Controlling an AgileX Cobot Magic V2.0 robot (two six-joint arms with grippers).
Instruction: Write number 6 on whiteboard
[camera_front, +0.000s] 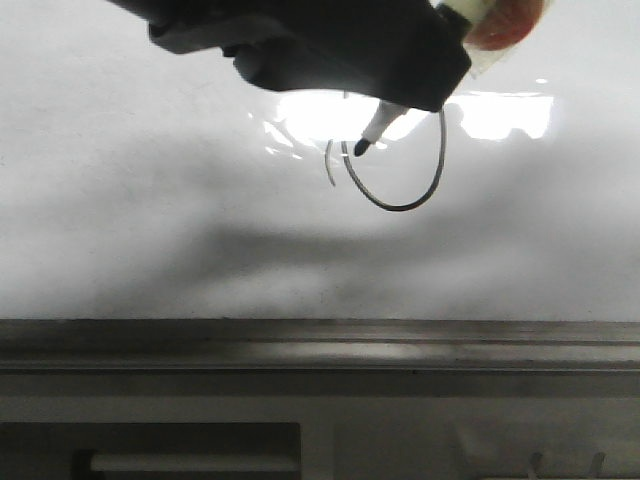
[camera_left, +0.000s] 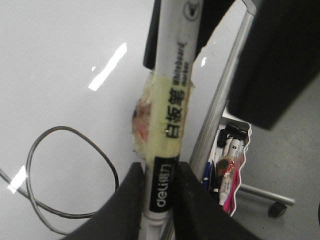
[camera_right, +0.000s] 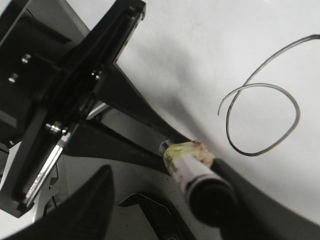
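The whiteboard (camera_front: 150, 200) fills the front view, and the number 6 (camera_front: 400, 207) is drawn on it as a thin black line with a tall stem, a round loop and a short stray tail at its left. My left gripper (camera_front: 400, 95) reaches in from the top, shut on a white marker (camera_front: 372, 130) whose black tip sits at the loop's upper left. In the left wrist view the fingers (camera_left: 125, 200) clamp the marker (camera_left: 170, 100) at its black label, below a yellow tape wrap. My right gripper (camera_right: 165, 210) stands open beside the marker's rear end (camera_right: 210, 200).
A grey metal ledge (camera_front: 300, 345) runs along the board's lower edge, with a small tray of spare markers (camera_left: 230, 160) hanging next to it. Bright light glare (camera_front: 500, 115) lies on the board across the drawing.
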